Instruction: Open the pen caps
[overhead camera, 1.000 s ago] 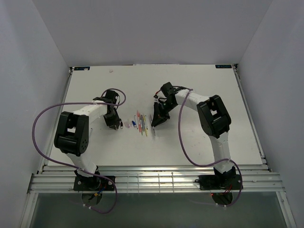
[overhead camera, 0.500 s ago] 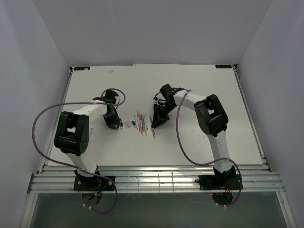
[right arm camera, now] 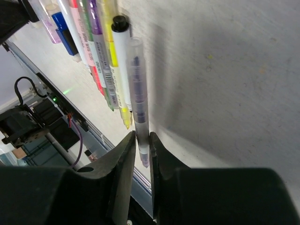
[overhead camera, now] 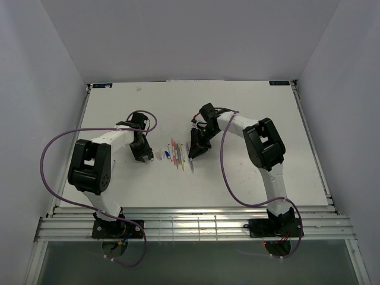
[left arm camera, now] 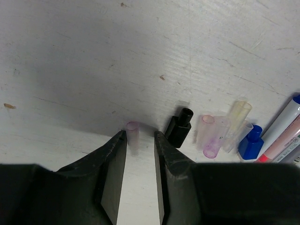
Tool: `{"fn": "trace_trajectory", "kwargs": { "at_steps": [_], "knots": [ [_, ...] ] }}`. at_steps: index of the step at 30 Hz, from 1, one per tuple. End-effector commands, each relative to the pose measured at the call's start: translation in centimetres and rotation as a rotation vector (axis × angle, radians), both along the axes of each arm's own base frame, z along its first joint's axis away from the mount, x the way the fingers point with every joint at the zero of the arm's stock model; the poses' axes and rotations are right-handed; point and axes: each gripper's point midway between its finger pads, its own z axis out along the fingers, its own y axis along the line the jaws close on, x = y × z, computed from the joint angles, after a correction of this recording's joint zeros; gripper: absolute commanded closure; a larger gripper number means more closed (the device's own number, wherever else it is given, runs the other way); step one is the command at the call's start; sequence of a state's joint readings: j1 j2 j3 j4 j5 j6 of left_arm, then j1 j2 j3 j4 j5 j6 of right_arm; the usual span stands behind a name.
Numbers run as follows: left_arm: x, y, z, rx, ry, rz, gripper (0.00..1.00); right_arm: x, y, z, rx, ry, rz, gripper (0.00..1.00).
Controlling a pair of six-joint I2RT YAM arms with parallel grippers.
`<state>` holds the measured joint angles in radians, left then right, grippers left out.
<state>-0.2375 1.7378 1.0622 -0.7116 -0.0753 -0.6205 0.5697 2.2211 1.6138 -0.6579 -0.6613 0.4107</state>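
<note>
A row of pens [overhead camera: 177, 155] lies mid-table, with loose pen caps [overhead camera: 159, 156] at its left end. My left gripper [left arm camera: 139, 135] is open low over the table. A clear pinkish cap [left arm camera: 132, 136] lies between its tips, against the left finger. Beside it lie a black cap [left arm camera: 179, 129], clear caps [left arm camera: 211, 138] and a blue cap [left arm camera: 251, 144]. My right gripper [right arm camera: 142, 136] stands slightly open around a clear purple pen [right arm camera: 138, 89], uncapped, lying at the row's right end beside a white pen [right arm camera: 123, 61].
Both arms reach in over the table's middle, the left gripper [overhead camera: 144, 155] and right gripper [overhead camera: 192, 154] flanking the row. More pen bodies [left arm camera: 286, 126] show at the left wrist view's right edge. The table's front rail [right arm camera: 93, 140] lies beyond the pen tips.
Both grippers' jaws have spread a little. The right gripper has edged left and down towards the row's right end. The left arm has hardly moved.
</note>
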Motion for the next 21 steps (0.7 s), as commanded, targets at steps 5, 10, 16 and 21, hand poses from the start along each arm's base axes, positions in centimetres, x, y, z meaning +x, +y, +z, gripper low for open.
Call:
{"fn": "trace_trajectory", "kwargs": {
  "at_steps": [5, 10, 16, 21],
  "knots": [
    [-0.8, 0.5, 0.9, 0.013, 0.007, 0.031, 0.56, 0.8, 0.9, 1.0, 0.039, -0.029, 0.021, 0.71],
    [-0.8, 0.5, 2.0, 0.003, -0.022, 0.046, 0.39, 0.9, 0.9, 1.5, 0.045, -0.038, 0.021, 0.69],
    [-0.5, 0.9, 4.4, 0.015, -0.067, 0.07, 0.21, 1.2, 1.0, 2.4, 0.05, -0.071, 0.019, 0.68],
    [0.2, 0.9, 7.0, 0.012, -0.115, 0.092, 0.16, 1.0, 1.0, 3.0, 0.066, -0.091, 0.014, 0.68]
  ]
}}
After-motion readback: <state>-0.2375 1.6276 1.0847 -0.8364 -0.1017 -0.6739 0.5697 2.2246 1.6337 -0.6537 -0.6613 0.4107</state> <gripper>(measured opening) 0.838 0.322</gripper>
